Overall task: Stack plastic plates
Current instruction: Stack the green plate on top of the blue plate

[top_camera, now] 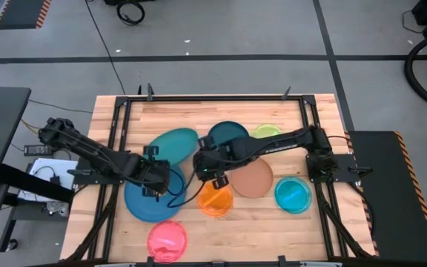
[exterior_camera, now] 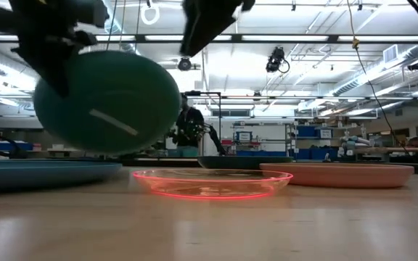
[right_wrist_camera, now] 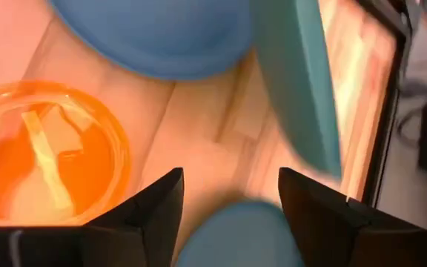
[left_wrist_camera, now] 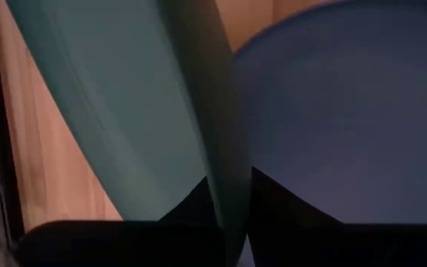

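Right, working from the left: my left gripper (top_camera: 154,180) sits over the large blue plate (top_camera: 141,205), and its wrist view shows both fingers pinched tight on the rim of the large teal plate (left_wrist_camera: 124,111), which hangs tilted on edge above the blue one; the low view confirms the teal plate is clear of the wood. Below them, near the front edge, the small pink plate (top_camera: 167,240) lies on its own. Moving to the middle, my right gripper (top_camera: 212,175) hovers high up and to one side of the small orange plate (top_camera: 215,198), fingers spread wide with nothing between them, and in its wrist view the dark teal plate (right_wrist_camera: 236,237) shows under the gap. That dark teal plate lies behind the gripper toward the back of the table (top_camera: 199,111), with the small green plate (top_camera: 267,130) beside it. Further right, the tan-brown plate (top_camera: 253,179) lies flat, and the cyan plate (top_camera: 293,194) sits just beside it. By my reckoning we're barely started: no stack is built yet, the teal plate looks about to be the first onto the blue, and six others are still spread out singly.
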Controlling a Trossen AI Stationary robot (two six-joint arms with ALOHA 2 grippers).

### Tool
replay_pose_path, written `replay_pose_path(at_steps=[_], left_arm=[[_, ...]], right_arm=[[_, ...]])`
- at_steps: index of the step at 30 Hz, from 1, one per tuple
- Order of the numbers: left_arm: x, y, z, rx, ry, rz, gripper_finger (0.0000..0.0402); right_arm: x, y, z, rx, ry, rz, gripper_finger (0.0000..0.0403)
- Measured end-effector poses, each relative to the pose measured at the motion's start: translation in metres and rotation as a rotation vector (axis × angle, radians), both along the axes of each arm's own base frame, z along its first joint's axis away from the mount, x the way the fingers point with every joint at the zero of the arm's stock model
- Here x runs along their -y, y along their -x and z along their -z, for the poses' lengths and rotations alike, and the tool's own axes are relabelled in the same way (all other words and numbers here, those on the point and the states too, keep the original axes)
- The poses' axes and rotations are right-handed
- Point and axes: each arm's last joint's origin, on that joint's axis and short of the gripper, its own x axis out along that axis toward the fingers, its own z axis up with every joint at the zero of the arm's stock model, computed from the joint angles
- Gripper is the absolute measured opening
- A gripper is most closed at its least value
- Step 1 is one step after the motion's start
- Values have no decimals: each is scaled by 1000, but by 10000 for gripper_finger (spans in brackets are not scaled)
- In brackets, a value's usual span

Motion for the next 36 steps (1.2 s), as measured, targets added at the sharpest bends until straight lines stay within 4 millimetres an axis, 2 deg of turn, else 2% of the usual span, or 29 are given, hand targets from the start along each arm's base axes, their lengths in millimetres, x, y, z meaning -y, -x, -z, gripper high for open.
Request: replay_pose_path(at_steps=[2, 5, 11, 14, 18, 22, 26, 30, 36], left_arm=[[4, 2, -11, 12, 19, -41, 42], [13, 5, -23, 25, 82, -78, 42], [40, 18, -22, 29, 156, -104, 43], [56, 22, -15, -5, 171, -115, 42], [76, 21, -10, -107, 147, -147, 39], [96, 15, -3, -203, 94, -169, 38], [116, 7, 15, -269, 68, -156, 38], [128, 2, 35, -323, 8, -139, 39], [135, -6, 58, -381, -4, -158, 59]], right_arm=[[2, 7, -5, 11, -28, 50, 228], [1, 14, -1, 12, -55, 105, 225], [-20, 33, 15, 99, -97, 194, 224], [-30, 43, 28, 128, -56, 227, 223], [-37, 55, 36, 143, -56, 265, 223], [-41, 60, 45, 140, -84, 321, 223], [-47, 63, 51, 136, -96, 328, 223], [-52, 64, 54, 144, -104, 317, 222], [-55, 65, 54, 155, -116, 316, 218]])
